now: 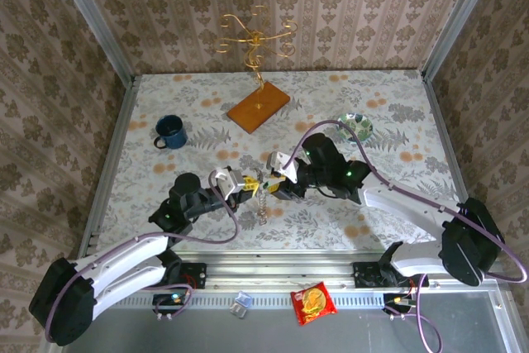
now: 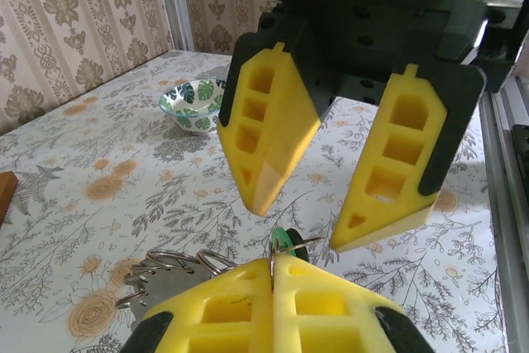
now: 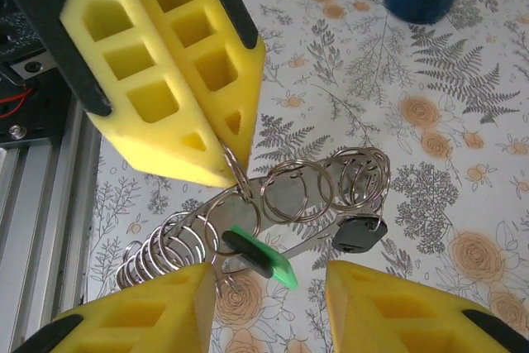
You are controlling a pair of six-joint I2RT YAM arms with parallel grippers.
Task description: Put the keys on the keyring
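Silvery wire keyring (image 3: 331,192), a chain of linked loops, runs crosswise just ahead of the right gripper's (image 3: 269,269) spread fingers. One loop is pinched at the tips of the left gripper's (image 3: 227,163) pressed-together fingers. The green-headed key (image 3: 263,260) sits between the spread fingertips, and the dark-headed key (image 3: 359,233) sits just beyond one. Their blades point into the loops and are hard to trace.

The keyring (image 3: 326,183) is shiny, smooth metal wire; the green key (image 3: 266,259) and dark key (image 3: 360,233) have glossy plastic heads.
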